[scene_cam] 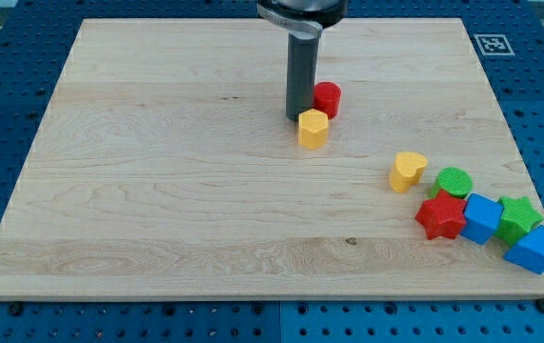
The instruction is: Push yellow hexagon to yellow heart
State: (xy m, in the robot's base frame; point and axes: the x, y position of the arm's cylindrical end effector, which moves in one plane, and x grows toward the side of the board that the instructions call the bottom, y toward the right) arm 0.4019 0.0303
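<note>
Camera view shows my tip touching the hexagon on its upper-left side. No pincer here, only a rod. The heart sits well apart, lower right; most pushing remains.

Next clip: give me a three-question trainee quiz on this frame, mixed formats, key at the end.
1. True or false: my tip stands just at the view's upper left of the yellow hexagon.
2. Which block lies nearest the yellow heart? A) blue cube B) green cylinder C) red cylinder
3. Fill in: the red star lies toward the view's ____ from the hexagon.

Key: 1 true; 2 B; 3 lower right.
</note>
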